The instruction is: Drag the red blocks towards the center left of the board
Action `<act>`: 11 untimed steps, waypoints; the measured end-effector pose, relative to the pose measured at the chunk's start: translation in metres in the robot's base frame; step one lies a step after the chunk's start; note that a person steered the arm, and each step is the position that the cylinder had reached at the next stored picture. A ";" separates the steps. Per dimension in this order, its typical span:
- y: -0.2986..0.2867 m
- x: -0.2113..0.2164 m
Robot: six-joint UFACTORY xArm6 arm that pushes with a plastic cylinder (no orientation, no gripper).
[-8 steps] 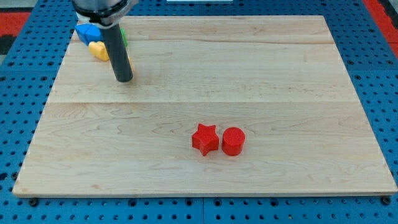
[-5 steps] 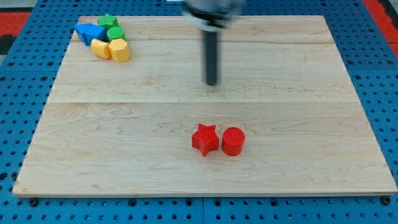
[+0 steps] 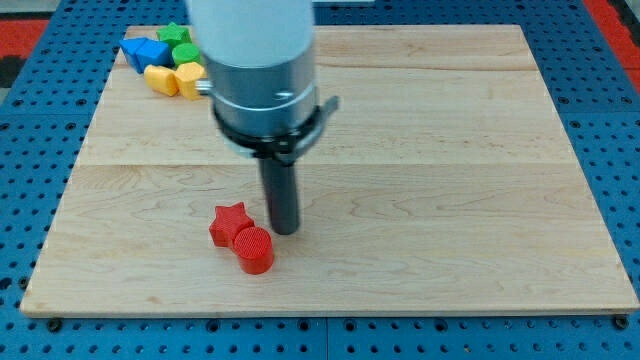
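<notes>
board (image 3: 450, 150): pale smooth wood, visible grain | red star block (image 3: 229, 223), red round block (image 3: 256, 250): matt plastic | my tip (image 3: 285, 230): dark, matt

red star (image 3: 229, 223) and red cylinder (image 3: 255, 249) touching, bare board (image 3: 450, 200) rightward

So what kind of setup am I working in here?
Likely a lab tabletop rig: a wooden board on a blue pegboard base, small toy blocks like the red star, and my tip right of it.
</notes>
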State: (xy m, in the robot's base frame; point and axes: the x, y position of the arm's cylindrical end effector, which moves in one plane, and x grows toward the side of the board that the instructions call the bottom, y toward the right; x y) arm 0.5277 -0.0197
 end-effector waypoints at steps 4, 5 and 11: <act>-0.067 -0.051; -0.054 -0.057; -0.178 -0.046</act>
State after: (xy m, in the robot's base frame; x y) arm 0.4820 -0.1982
